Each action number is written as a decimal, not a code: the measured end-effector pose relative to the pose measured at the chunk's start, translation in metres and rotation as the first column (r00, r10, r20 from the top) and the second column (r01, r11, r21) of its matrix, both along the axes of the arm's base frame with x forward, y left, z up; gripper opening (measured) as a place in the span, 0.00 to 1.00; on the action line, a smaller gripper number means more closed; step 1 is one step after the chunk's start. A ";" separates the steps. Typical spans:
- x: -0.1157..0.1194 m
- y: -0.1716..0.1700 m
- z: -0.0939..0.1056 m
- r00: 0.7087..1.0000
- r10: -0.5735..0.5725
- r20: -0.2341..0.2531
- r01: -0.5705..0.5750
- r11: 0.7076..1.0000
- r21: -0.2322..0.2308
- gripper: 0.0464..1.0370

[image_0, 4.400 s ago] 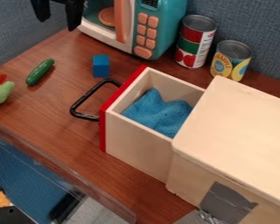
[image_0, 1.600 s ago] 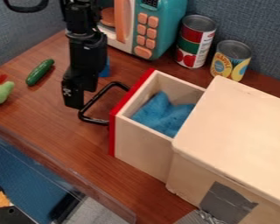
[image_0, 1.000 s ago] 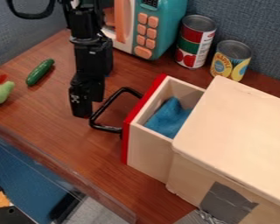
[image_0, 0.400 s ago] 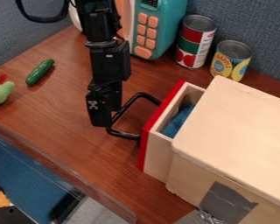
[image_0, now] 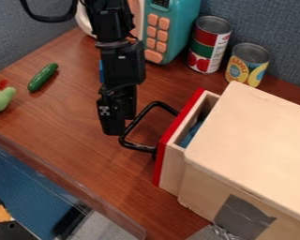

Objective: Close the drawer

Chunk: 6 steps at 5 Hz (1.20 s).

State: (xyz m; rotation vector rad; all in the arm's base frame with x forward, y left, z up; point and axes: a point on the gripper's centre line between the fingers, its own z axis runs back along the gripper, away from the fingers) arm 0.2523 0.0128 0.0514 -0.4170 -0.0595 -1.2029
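Drawer (image_0: pixel 172 165): mostly inside the wooden box (image_0: pixel 252 126), slid in loads since earlier | pincer (image_0: pixel 116 125): down by the handle (image_0: pixel 138 147), can't tell if open or closed | so yeah, probably one more short push

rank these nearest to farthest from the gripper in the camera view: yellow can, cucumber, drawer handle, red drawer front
From the gripper:
1. drawer handle, right beside it
2. red drawer front, just past the handle, toward picture right
3. cucumber, off to picture left
4. yellow can, at the back, toward picture right
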 end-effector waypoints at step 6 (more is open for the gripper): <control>-0.005 -0.017 0.000 0.976 -0.021 -0.218 -0.066 0.921 -0.385 0.96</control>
